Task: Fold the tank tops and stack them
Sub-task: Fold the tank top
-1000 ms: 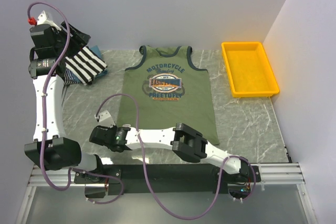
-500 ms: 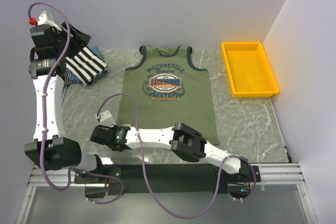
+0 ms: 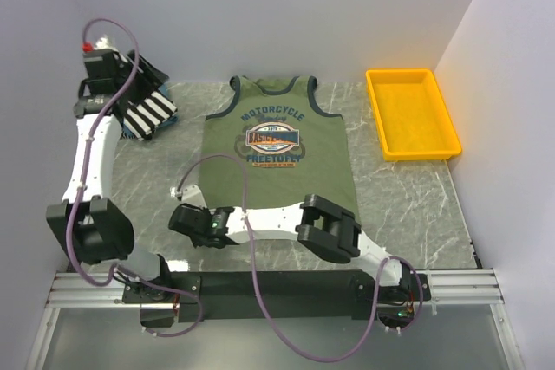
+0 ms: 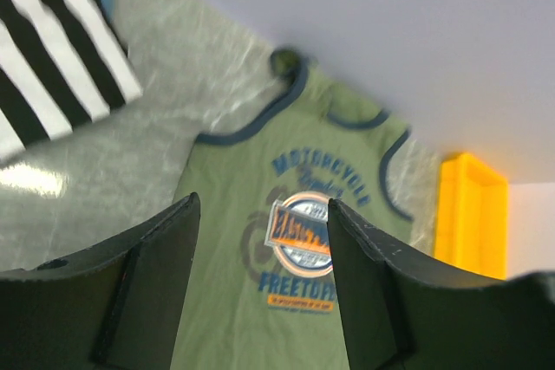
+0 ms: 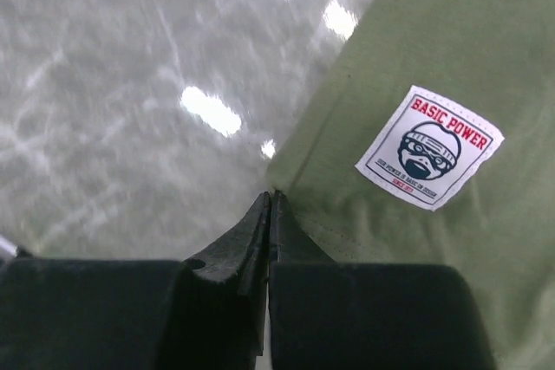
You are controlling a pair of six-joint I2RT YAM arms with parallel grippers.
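The right gripper (image 5: 270,201) has just closed on the near-left hem corner of the olive-green tank top (image 3: 277,149), so folding can likely begin. The left gripper (image 4: 260,210) hangs open and empty.

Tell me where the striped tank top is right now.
In the top view, the striped tank top lies at the table's far-left corner, partly under the left arm, left of the olive-green tank top.

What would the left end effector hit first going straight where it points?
Probably the green top, near its chest print: it shows between the fingers of the open left end effector in the wrist view. Depth is unclear.
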